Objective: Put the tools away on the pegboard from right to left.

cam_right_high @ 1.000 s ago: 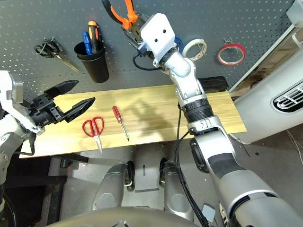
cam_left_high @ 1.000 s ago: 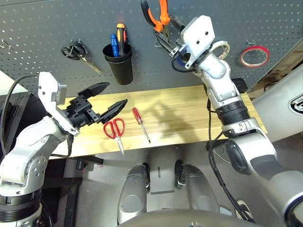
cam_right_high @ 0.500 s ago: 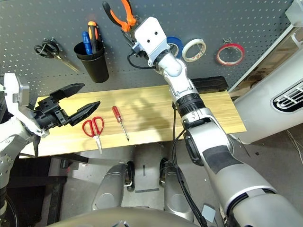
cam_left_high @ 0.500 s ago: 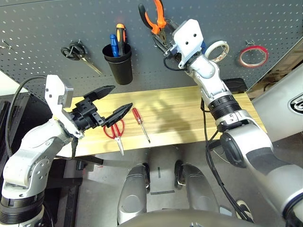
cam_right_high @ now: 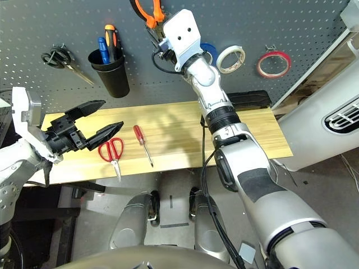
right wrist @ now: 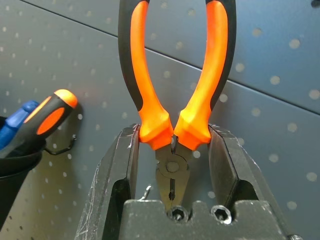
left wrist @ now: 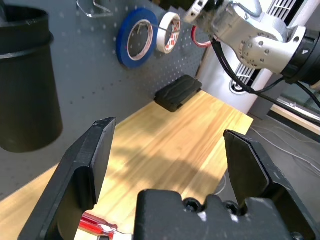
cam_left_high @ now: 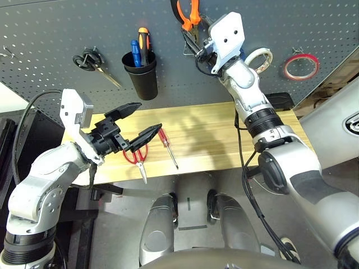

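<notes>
"Where are the orange-and-black-handled pliers [right wrist: 199,107]?"
"Before the dark grey perforated pegboard [right wrist: 280,150], above the table's [cam_left_high: 207,134] back edge, long axis upright, nose down; the right gripper [right wrist: 173,130] holds them. The left gripper [cam_left_high: 150,115] gapes wide."
"The blue tape ring [left wrist: 122,40]?"
"Whole in the left wrist view, partly covered in the right eye view."

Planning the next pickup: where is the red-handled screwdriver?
In the right eye view, the screwdriver lies on the wooden table, just right of the red-handled scissors.

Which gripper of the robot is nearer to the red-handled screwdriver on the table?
The left one. The left gripper is open high above the table; the right gripper is up at the pegboard, around the pliers.
</notes>
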Robot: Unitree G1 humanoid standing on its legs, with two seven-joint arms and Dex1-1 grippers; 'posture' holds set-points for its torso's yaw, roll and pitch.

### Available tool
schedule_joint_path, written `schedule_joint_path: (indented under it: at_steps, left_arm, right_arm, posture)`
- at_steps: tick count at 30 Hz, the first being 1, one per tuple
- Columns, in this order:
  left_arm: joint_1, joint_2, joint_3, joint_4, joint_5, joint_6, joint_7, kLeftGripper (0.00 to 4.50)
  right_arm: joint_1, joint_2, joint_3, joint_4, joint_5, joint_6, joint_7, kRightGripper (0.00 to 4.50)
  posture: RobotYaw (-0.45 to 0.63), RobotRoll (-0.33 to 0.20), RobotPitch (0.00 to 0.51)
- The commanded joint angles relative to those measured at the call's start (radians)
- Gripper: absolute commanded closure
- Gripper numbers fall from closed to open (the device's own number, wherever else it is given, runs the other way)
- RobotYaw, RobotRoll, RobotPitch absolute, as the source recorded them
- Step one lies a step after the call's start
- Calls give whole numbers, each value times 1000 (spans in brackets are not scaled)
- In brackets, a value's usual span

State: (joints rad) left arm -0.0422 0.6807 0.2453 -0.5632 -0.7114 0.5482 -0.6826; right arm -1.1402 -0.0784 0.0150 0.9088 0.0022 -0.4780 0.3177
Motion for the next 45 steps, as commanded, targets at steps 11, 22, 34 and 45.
schedule_joint_path:
  at_steps: [11, 22, 34, 45]
  left_arm:
    - [21, 18, 0, -35, -39, 45, -5, 0]
    - [11, 11, -7, -25, -24, 29, 1, 0]
    - [10, 1, -16, -9, -11, 12, -5, 0]
    - [7, 0, -12, -24, -6, 15, 12, 0]
  right_arm:
    - [-16, 47, -50, 87, 40, 8, -14, 2368]
    - [-33, 44, -46, 59, 11, -53, -20, 2368]
    - [3, 54, -25, -122, 16, -37, -24, 2368]
    - [-11, 72, -35, -12, 28, -41, -22, 2368]
  posture:
    - [137, 0, 287]
    - [143, 0, 270]
    - [126, 0, 257]
    - [155, 0, 235]
